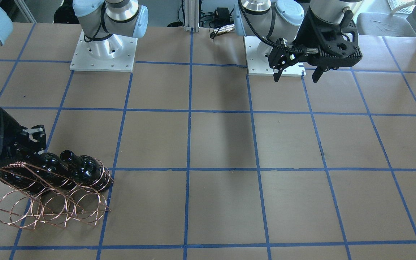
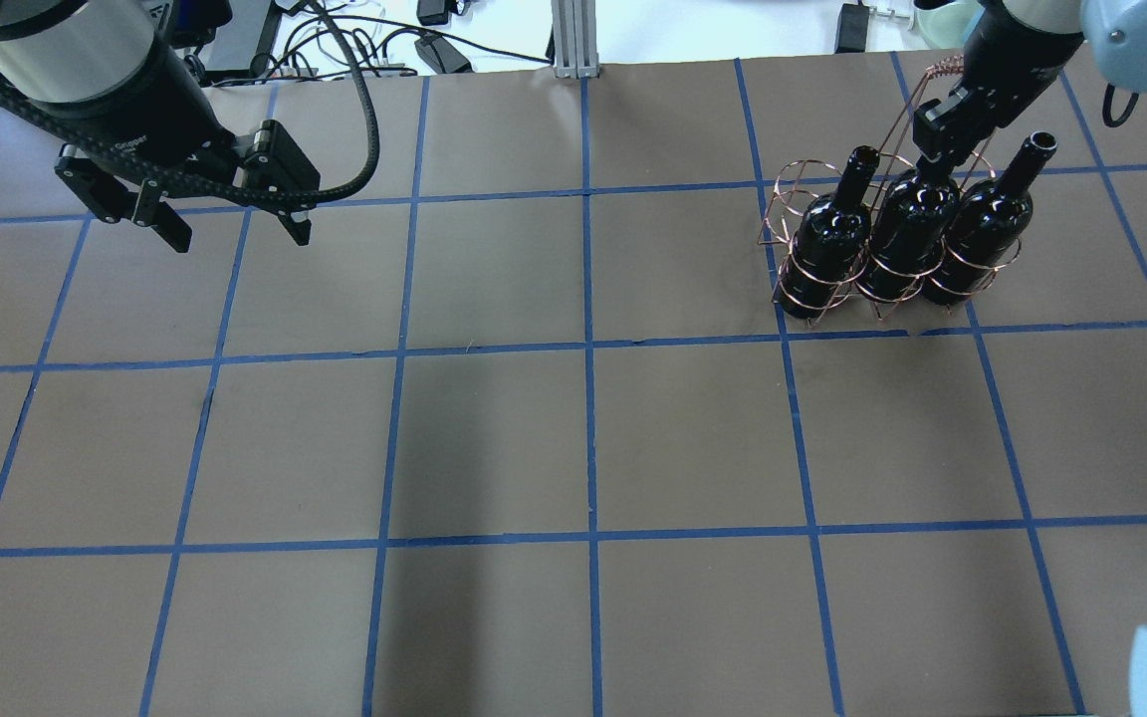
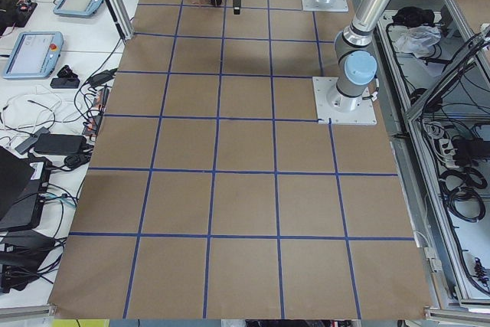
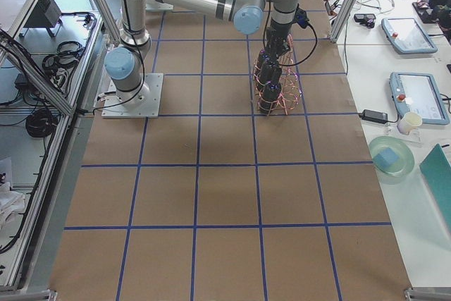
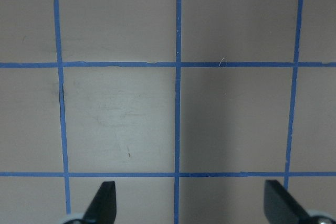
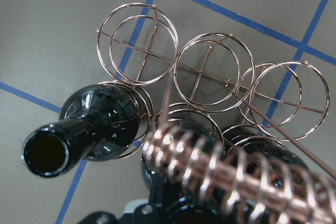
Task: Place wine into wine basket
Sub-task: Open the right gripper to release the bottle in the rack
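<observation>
Three black wine bottles stand upright in one row of the copper wire basket [image 2: 793, 184] at the table's far right. The outer two [image 2: 832, 239] [image 2: 982, 224] show their open mouths. My right gripper [image 2: 937, 149] sits over the middle bottle [image 2: 904, 239] beside the basket's twisted handle, with its jaws close together around the hidden neck. The right wrist view shows the handle [image 6: 236, 177], one bottle mouth [image 6: 44, 153] and three empty rings [image 6: 139, 35]. My left gripper [image 2: 235, 234] is open and empty, high over the far left of the table.
The basket's second row of rings [image 1: 49, 209] is empty. The brown table with its blue tape grid [image 2: 588, 358] is bare around it. The arm bases [image 1: 103, 54] stand at the robot's edge. Cables and tablets [image 4: 416, 93] lie off the table.
</observation>
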